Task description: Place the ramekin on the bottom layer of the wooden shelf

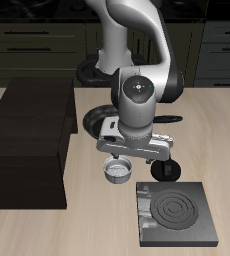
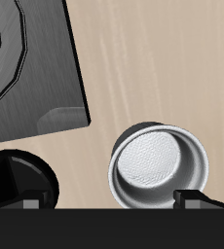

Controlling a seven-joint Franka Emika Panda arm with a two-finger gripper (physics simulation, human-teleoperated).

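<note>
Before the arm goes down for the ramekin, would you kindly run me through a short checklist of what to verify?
1. Ramekin upright on the table, opening up: ok.
2. Ramekin empty: ok, the wrist view shows only its greyish inside.
3. Gripper over the ramekin: not yet, it hangs off to one side.
4. Jaws open wide enough for the rim: cannot tell, only the fingertips show.
5. Room beside the stove plate: ok, bare table lies between them.
6. Bottom layer of the wooden shelf free: cannot tell, its opening is not visible.
</note>
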